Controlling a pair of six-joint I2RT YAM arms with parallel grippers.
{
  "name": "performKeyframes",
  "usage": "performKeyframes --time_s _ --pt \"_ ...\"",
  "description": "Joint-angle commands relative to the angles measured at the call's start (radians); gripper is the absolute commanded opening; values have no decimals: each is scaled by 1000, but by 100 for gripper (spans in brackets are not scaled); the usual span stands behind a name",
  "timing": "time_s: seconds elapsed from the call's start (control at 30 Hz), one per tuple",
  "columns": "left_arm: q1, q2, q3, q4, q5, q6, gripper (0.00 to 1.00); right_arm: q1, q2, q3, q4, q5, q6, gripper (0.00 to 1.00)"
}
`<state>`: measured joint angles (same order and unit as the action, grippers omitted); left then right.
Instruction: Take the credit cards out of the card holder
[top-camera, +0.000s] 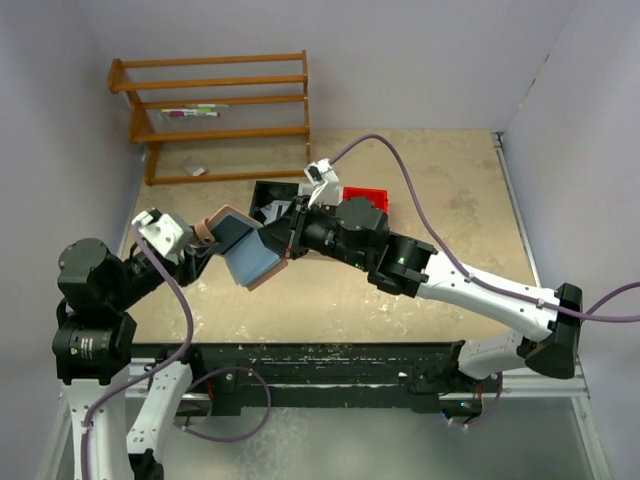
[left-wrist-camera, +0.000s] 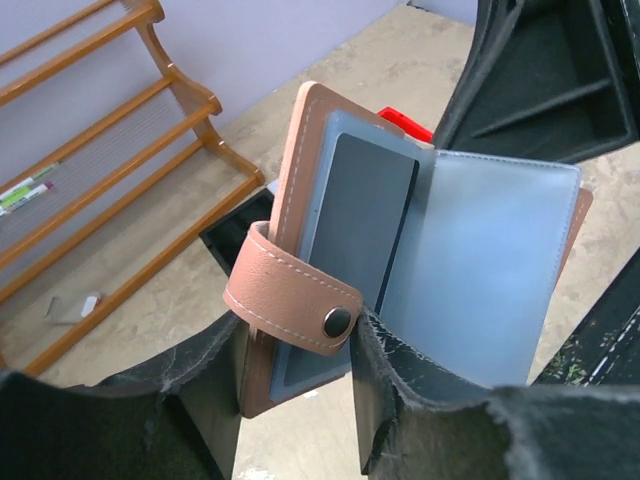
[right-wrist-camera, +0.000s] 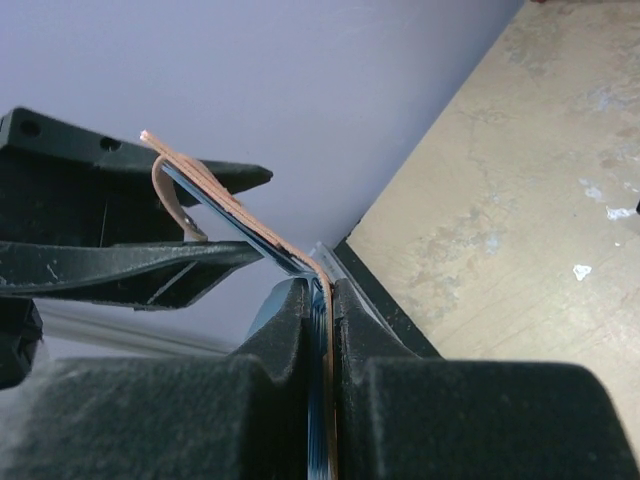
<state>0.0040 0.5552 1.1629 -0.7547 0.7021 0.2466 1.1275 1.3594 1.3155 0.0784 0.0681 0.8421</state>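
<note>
Fingers (left-wrist-camera: 400, 400) of the left gripper (left-wrist-camera: 297, 338) flank the strap flap of the card holder (left-wrist-camera: 480, 260), though I cannot tell whether they press it yet. The right gripper (right-wrist-camera: 322, 296) is pinched tight on the opposite flap. Between both, the card holder hangs spread open above the table (top-camera: 450, 190), a dark card (left-wrist-camera: 360, 220) tucked in its pale blue lining.

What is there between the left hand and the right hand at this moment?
The open card holder spans the gap between the left hand and the right hand, which is shut on one flap. The top view shows it best.
</note>
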Motion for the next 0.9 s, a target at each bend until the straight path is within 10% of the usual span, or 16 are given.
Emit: performKeyframes --time_s 0.0,0.23,0.57,0.87 --pt "-2 46 67 42 52 -106 49 8 -47 -17 154 -119 -14 0" --pt "-2 135 158 -93 267 -114 64 5 -88 -81 276 -239 -53 0" --pt "-1 178 206 -134 317 -139 23 -50 -148 -125 331 -412 -100 0" --pt "-2 206 169 -36 476 -424 10 -156 -184 -132 335 -525 -107 68"
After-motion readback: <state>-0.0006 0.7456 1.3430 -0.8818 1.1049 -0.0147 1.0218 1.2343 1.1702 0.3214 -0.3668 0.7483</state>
